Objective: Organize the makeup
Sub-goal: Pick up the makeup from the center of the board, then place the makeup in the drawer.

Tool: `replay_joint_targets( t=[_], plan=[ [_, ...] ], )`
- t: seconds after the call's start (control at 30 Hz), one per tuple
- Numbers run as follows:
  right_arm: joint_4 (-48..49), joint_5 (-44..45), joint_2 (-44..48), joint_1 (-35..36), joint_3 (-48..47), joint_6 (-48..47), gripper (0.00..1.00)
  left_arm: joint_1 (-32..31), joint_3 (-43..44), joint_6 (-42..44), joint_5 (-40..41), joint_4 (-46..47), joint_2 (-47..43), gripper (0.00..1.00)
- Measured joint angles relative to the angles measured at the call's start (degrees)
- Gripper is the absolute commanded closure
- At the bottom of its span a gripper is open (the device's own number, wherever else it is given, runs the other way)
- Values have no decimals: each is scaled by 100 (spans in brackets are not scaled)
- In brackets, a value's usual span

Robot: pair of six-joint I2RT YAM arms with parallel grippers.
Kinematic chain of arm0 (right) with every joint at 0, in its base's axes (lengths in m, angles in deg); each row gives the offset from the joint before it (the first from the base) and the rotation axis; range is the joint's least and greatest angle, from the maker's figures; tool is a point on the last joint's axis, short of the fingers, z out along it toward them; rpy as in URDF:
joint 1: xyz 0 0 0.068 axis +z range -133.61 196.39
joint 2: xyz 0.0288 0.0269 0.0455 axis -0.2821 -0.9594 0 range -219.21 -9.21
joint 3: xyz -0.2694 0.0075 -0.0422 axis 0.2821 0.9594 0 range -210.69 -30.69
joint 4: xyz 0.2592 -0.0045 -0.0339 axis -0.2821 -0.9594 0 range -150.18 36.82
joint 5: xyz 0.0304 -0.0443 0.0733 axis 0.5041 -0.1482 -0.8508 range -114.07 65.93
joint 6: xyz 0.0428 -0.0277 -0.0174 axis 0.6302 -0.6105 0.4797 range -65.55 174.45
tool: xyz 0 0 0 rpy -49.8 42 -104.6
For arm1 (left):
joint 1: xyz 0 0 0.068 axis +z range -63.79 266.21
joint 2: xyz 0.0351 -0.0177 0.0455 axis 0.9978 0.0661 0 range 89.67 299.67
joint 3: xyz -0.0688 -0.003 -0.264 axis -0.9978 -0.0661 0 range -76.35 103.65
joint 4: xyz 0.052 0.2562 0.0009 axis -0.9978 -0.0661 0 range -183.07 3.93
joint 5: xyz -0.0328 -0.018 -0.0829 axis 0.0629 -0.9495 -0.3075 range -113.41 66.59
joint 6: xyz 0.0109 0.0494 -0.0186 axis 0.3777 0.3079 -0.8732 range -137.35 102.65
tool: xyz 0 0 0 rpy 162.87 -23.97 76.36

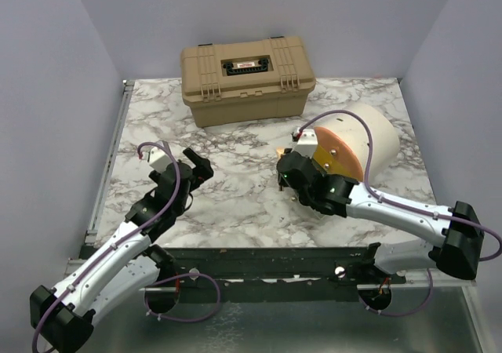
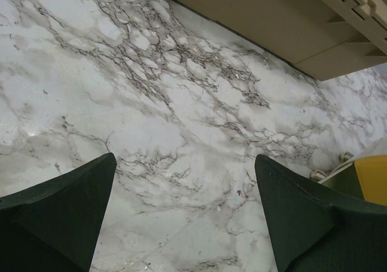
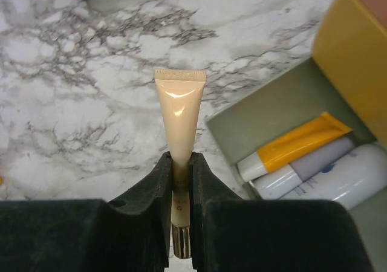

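Right wrist view: a pale tube (image 3: 179,112) is clamped in the right hand (image 3: 181,160) above the tabletop (image 3: 78,103), beside a drawer (image 3: 272,109) holding an orange tube (image 3: 296,142); the left hand (image 2: 184,160) is spread apart.

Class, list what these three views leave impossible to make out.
Top external: hard case contents, since it is shut.
Top external: held pale tube, masked by the right gripper.
Right wrist: white tube's far end, cut by the frame edge.
Left wrist: most of the drawer, cut by the right edge.
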Motion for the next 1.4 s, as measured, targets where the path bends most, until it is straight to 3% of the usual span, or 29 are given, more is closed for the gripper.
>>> replay_joint_targets(
  t=[0.23, 0.73, 1.1, 1.17, 1.27, 1.33, 1.4],
  plan=[
    [-1038, 688, -11, -28, -52, 769, 91, 0, 0, 37, 4, 48, 94, 1],
    [-1698, 160, -251, -1093, -385, 903, 88, 0, 0, -50, 17, 87, -79, 1],
    [-2079, -55, -584, -1384, -264, 1005, 85, 0, 0, -109, 107, 129, -186, 1],
    [-2151, -24, -608, -1370, -264, 1067, 76, 0, 0, -107, 105, 127, -107, 1],
    [-2236, -9, -614, -1368, -262, 1132, 75, 0, 0, -105, 90, 127, 7, 1],
    [-2260, -9, -614, -1375, -262, 1152, 63, 0, 0, -105, 63, 129, 59, 1],
    [-2297, -7, -614, -1375, -262, 1180, 60, 0, 0, -105, 37, 138, 109, 1]
  ],
)
